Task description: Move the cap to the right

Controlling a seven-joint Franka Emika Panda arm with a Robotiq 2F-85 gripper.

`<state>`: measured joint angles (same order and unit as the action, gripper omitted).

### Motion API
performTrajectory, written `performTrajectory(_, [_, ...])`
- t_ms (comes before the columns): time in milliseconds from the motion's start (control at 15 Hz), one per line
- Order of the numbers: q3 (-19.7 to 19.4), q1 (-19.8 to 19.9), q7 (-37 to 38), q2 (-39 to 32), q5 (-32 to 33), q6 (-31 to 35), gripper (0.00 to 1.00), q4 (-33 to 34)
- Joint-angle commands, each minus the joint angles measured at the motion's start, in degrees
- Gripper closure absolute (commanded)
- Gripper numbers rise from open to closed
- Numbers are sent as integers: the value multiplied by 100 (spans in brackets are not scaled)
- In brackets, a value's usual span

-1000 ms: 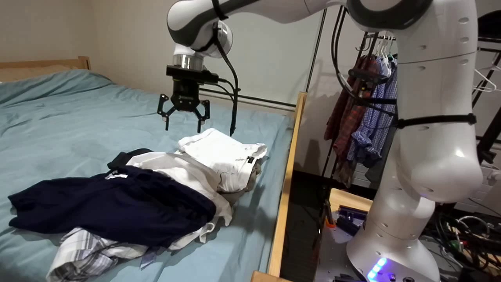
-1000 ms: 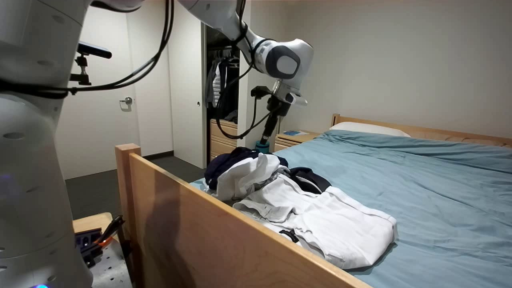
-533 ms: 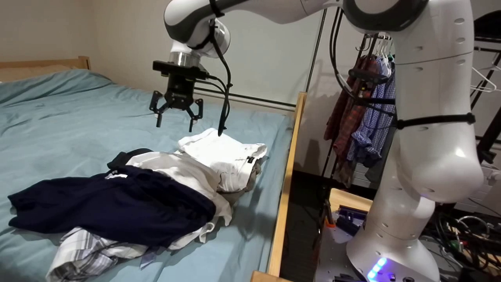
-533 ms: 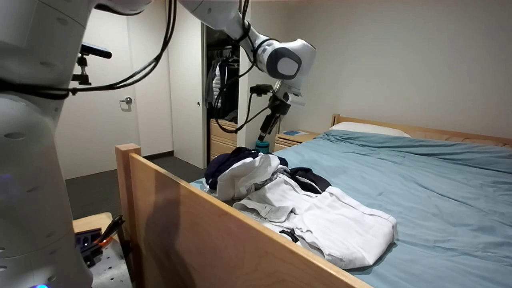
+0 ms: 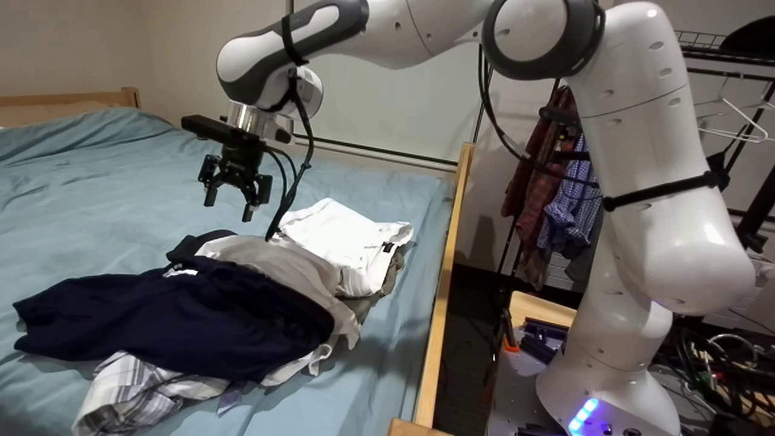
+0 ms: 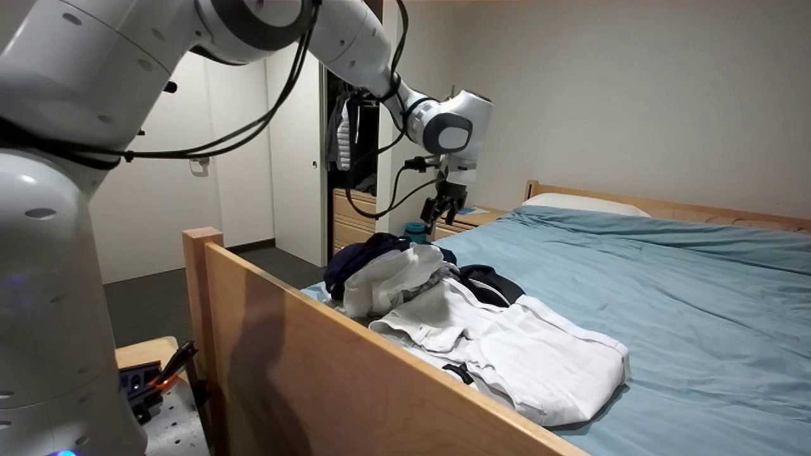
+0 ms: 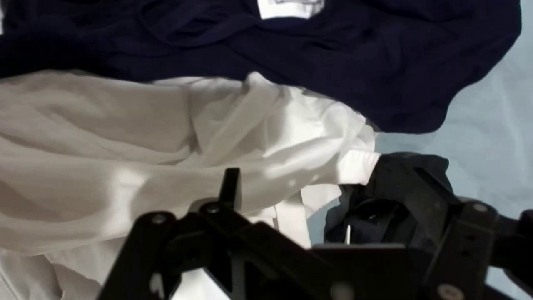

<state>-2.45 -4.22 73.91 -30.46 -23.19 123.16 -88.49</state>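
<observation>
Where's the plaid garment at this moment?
In an exterior view, the plaid garment lies at the lower left on the blue bedding, sticking out from beneath the navy garment.

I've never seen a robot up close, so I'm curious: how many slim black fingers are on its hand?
2. In an exterior view, one slim black finger hangs higher in the picture, the other slim black finger lower, with a gap between. None seems hidden.

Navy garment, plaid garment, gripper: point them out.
Navy garment (image 5: pixel 178 320), in an exterior view: middle of its fabric.
Plaid garment (image 5: pixel 134 389), in an exterior view: its exposed checked part.
Gripper (image 5: pixel 229 207), in an exterior view: midway between its fingertips.
</observation>
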Motion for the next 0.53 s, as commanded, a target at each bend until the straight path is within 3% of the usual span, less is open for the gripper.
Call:
performTrajectory(0, [-203,43,929,-374,182,340,0,267])
performTrajectory(267, [-540,108,1797,-525,490,213,0,238])
performTrajectory(400, [-472,196,1586,-735,746,-213,0,478])
performTrajectory(467, [-269,319,1110,-826,729,-558,0,622])
